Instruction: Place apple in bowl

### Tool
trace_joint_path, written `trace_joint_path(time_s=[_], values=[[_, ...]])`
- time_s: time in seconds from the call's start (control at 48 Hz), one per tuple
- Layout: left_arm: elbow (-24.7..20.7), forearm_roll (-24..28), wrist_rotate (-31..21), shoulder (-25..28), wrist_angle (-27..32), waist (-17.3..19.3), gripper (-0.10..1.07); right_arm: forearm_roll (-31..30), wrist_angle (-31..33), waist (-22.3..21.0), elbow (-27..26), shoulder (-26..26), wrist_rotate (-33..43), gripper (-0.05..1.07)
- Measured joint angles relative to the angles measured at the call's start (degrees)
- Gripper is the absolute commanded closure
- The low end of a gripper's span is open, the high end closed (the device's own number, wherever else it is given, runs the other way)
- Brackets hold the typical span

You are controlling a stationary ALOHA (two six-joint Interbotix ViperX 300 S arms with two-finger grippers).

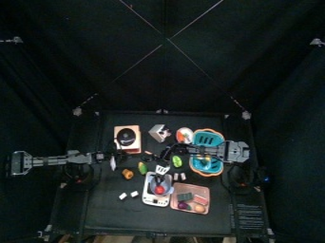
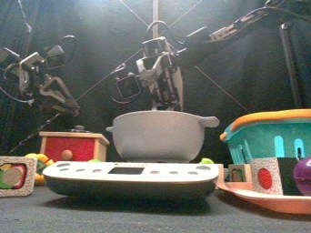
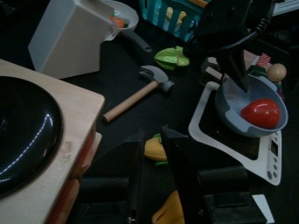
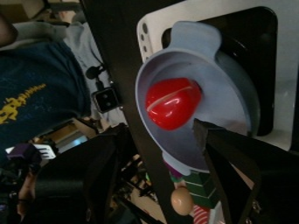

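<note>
Black table (image 1: pixel 102 204) cluttered; apple (image 4: pixel 173 101) in bowl (image 4: pixel 239 109).

Both arms are black, jointed, with looping black cables; each gripper (image 4: pixel 163 162) has two flat, matte black jaws.

Top view: high overhead, straight down, counter (image 1: pixel 95 204) small at centre. Front view: counter height, near edge, level, close on grey bowl (image 2: pixel 162 135). Left wrist: near, oblique from the left. Right wrist: directly above, very close. All four share the bowl.
</note>
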Motion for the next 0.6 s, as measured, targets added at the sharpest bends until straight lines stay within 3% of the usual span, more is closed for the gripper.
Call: trace_joint_path(time_s=[0.604], values=[[0.00, 0.00, 0.00, 0.00, 0.26, 0.00, 0.31, -3.87, -0.18, 0.97, -0.88, -0.26, 2.46, 0.09]])
